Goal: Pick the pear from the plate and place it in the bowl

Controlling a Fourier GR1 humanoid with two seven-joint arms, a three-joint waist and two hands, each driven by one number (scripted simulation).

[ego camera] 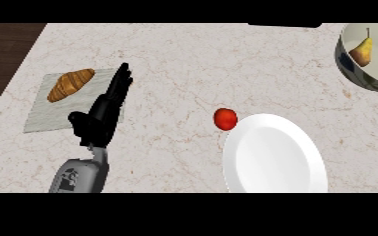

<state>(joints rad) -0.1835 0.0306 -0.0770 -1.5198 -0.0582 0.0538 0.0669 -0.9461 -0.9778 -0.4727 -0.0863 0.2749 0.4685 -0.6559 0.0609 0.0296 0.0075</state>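
pear [361,50] lies in the bowl [345,69] far right, off the white plate [275,155] | left hand [100,115] resting at left, fingers [120,80] straight, holding nothing; right hand unseen | pear likely light, firm, smooth, bruisable: grasp round its wide belly, not the stem

Yellow-brown pear [361,51], white plate [275,155], veined beige counter [192,60]

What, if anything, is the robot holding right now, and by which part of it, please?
Nothing is held. The black left hand is open, fingers straight; the yellow-brown pear lies in the grey round bowl. The right hand is out of view.
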